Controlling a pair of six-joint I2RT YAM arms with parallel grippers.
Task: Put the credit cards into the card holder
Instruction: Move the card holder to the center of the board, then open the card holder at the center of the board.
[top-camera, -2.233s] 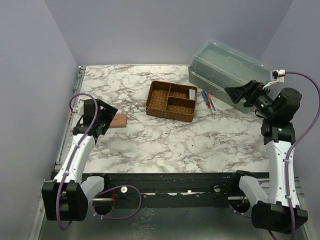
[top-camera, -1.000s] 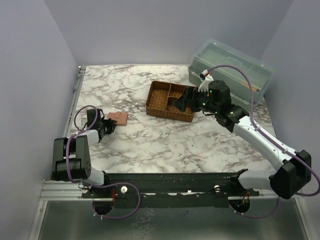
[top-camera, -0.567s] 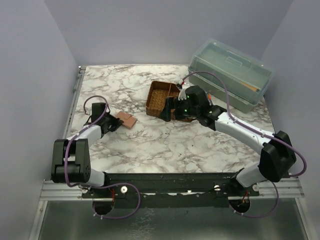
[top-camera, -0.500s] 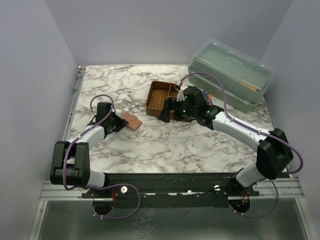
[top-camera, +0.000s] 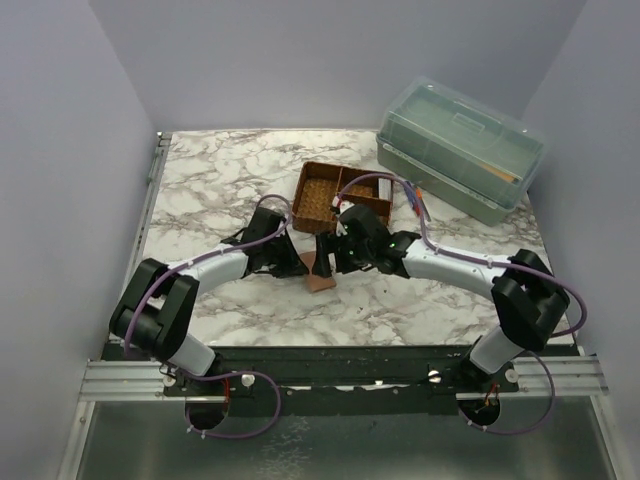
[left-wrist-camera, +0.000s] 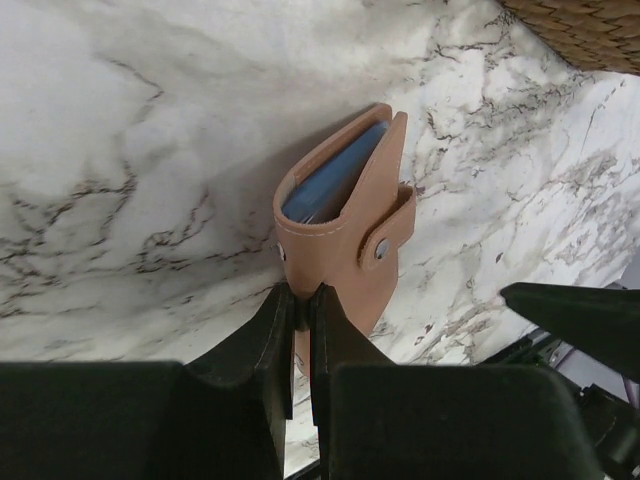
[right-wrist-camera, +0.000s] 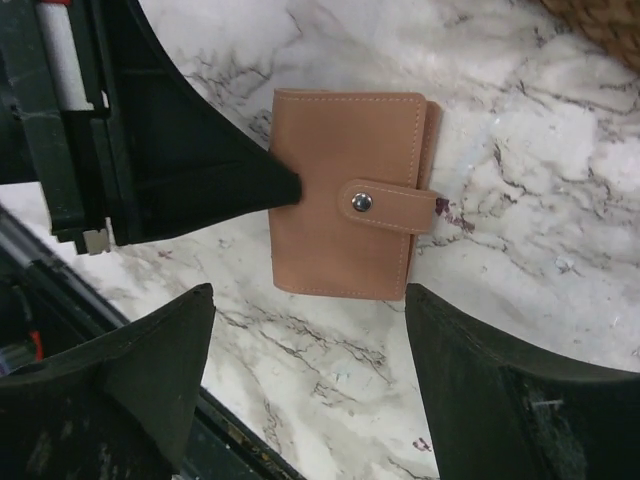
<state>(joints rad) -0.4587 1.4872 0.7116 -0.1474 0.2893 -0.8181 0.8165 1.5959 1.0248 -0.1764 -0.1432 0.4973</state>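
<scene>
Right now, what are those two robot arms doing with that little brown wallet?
The left gripper is pinching the tan card holder by one edge, near the middle of the marble table. The right gripper is open and aimed straight at the holder. The holder's snap tab is fastened shut.

Left arm (top-camera: 215, 267) and right arm (top-camera: 455, 268): white rounded link shells, chunky black joint housings, black bases on a dark rail (top-camera: 330, 362). A thin purple cable (top-camera: 272, 197) runs along each arm. Right gripper (right-wrist-camera: 308, 295) has matte black wedge-shaped fingers (right-wrist-camera: 130, 370); left gripper (left-wrist-camera: 301, 300) is also black, with tips tapering narrow.
</scene>
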